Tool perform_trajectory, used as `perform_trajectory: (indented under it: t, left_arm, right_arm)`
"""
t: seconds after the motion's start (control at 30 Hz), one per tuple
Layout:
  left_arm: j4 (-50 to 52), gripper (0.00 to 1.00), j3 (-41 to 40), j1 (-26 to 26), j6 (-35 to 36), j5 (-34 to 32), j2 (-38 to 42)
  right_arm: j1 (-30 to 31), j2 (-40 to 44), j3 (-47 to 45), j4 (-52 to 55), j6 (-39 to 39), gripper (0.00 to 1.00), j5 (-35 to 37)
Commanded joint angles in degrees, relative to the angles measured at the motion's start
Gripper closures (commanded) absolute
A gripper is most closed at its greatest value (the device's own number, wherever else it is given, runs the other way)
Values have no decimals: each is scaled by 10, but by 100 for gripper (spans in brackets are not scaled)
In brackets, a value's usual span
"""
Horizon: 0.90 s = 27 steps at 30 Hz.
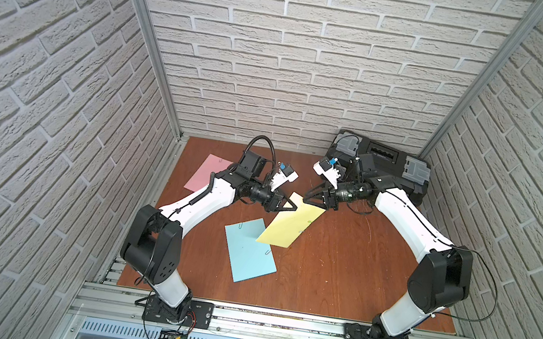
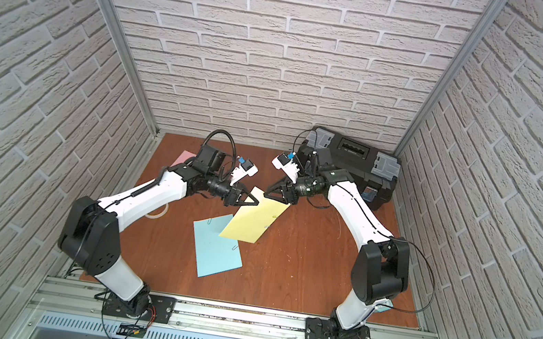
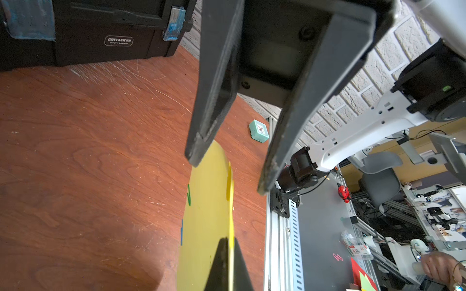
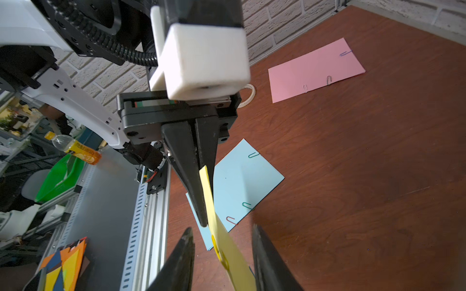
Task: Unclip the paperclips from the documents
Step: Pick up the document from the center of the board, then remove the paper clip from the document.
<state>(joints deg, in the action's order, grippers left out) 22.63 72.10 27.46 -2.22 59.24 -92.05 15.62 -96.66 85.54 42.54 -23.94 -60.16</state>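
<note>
Both arms reach in from the front rail and bend toward the middle of the table, their wrists facing each other. The left gripper (image 1: 294,209) is clamped on one edge of the yellow sheet (image 1: 287,228) near its raised corner. It holds that end up off the table, while the sheet's low corner overlaps the blue sheet (image 1: 249,252). The right gripper (image 1: 307,200) meets the same raised end from the opposite side. Its 2 fingers (image 4: 185,252) stand apart, with the sheet's edge and a yellow clip (image 4: 219,252) between them.

The table (image 1: 338,277) is scratched reddish-brown wood, closed in by 3 brick-pattern walls (image 1: 314,57). A black toolbox (image 1: 387,158) sits in the back right corner. A small teal clock (image 3: 259,131) stands near a wall, and a tape roll (image 4: 248,93) lies by the left arm.

There are 3 sheets: yellow, blue, and a pink sheet (image 1: 206,172) lying flat at back left. The pink sheet carries 3 paperclips (image 4: 329,79) and the blue sheet 3. The yellow sheet shows 3: the yellow clip, a green clip (image 3: 188,194) and a blue clip (image 3: 181,231).
</note>
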Motion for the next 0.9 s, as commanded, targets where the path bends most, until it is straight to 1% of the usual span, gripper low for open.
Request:
perform_trajectory:
  t: [0.0, 0.17, 0.27, 0.47, 0.73, 0.87]
  left_arm:
    - [9, 100, 17, 3, 21, 18, 23]
    - [12, 100, 13, 2, 24, 19, 23]
    - [11, 100, 12, 0, 24, 20, 25]
    - [12, 100, 14, -1, 24, 24, 26]
    - [14, 100, 12, -3, 25, 25, 29]
    - [14, 100, 14, -4, 25, 27, 29]
  right_arm:
    - [4, 2, 3, 13, -21, 67, -33]
    - [4, 5, -8, 20, -26, 76, -46]
    - [4, 5, -11, 24, -29, 78, -49]
    - [4, 2, -15, 30, -35, 79, -54]
    - [4, 1, -20, 34, -40, 87, -62]
    - [3, 1, -22, 34, -40, 89, -58]
